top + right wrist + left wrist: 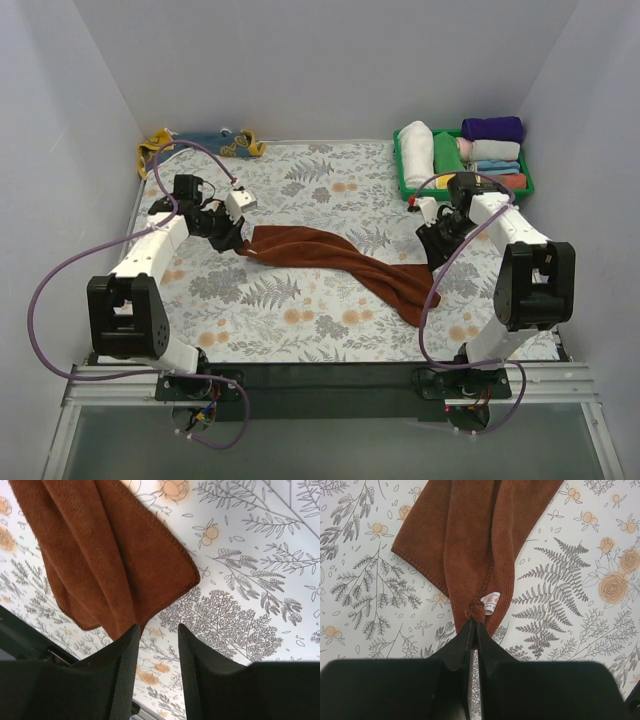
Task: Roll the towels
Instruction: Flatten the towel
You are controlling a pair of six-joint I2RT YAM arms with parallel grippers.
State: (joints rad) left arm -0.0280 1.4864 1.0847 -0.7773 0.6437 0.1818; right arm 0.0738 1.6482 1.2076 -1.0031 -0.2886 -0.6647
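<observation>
- The rust-brown towel lies in a long, rumpled band across the middle of the floral table, running from centre left down to lower right.
- The left gripper has its jaws pinched together on the towel's bunched corner, just beside a white label.
- The right gripper has its jaws parted with nothing between them. The towel's other end lies just above its left finger.
- The mustard-yellow towel is crumpled in the upper left corner.
- A green tray of rolled cloths sits at upper right.

Robot lab booth: plain white walls around floral-clothed table.
</observation>
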